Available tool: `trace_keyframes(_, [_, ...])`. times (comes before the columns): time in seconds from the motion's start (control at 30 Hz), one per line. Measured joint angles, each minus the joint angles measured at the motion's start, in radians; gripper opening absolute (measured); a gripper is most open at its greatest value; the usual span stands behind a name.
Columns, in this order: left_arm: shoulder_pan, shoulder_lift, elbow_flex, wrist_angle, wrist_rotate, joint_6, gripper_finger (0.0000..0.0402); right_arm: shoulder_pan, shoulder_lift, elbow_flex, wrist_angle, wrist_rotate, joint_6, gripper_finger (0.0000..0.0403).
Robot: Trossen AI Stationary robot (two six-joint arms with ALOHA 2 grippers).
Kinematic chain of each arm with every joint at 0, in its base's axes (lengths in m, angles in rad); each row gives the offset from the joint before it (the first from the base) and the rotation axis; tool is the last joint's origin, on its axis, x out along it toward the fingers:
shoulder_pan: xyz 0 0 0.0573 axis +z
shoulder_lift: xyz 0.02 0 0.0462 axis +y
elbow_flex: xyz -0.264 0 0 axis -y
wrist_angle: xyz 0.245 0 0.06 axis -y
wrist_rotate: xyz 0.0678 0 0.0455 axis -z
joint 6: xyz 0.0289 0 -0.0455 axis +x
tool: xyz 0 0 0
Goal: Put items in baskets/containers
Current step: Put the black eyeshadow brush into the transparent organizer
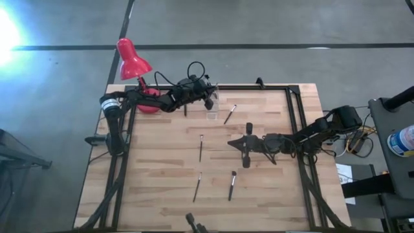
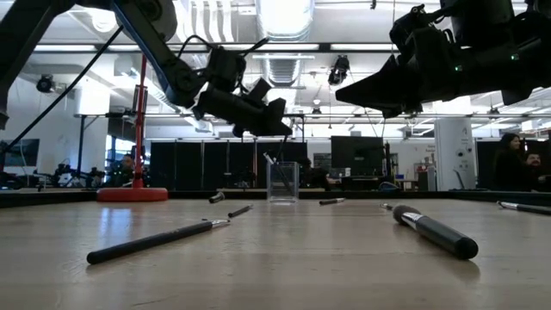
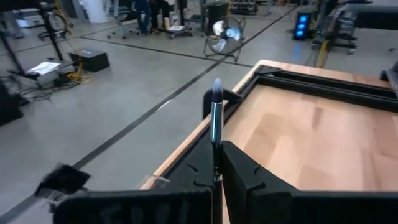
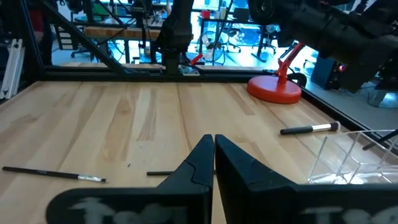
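Clear plastic holder (image 1: 212, 102) sits at the table's twelve o'clock, just beside the left gripper (image 1: 208, 100), clamped on a brush (image 3: 216, 127); right gripper (image 1: 234, 143) closed, empty.

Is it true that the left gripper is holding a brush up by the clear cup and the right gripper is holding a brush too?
Not quite. The right gripper is shut on nothing, as the right wrist view shows. The left gripper does hold a brush near the clear cup.
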Motion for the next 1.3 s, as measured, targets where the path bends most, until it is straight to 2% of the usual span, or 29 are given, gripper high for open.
trace_keyframes(0.5, [0.002, 0.101, 0.029, 0.006, 0.041, -0.004, 0.0009, 0.0, 0.0, 0.0, 0.001, -0.002, -0.001, 0.0008])
trace_keyframes(0.73, [0.002, 0.097, 0.043, -0.012, 0.048, -0.032, 0.0066, 0.0, 0.0, 0.0, -0.001, -0.002, -0.004, 0.0008])
trace_keyframes(0.87, [0.002, 0.085, 0.052, -0.057, 0.048, -0.03, 0.0076, 0.0, 0.0, 0.0, -0.001, -0.003, -0.004, 0.0008])
trace_keyframes(1.1, [-0.003, -0.005, 0.05, -0.157, 0.046, 0.005, 0.0074, 0.0, 0.0, 0.0, -0.001, -0.005, -0.003, 0.0008])
trace_keyframes(1.3, [-0.063, -0.147, -0.005, -0.273, 0.046, 0.027, 0.0024, -0.016, 0.0, 0.036, -0.005, -0.001, -0.002, 0.0008])
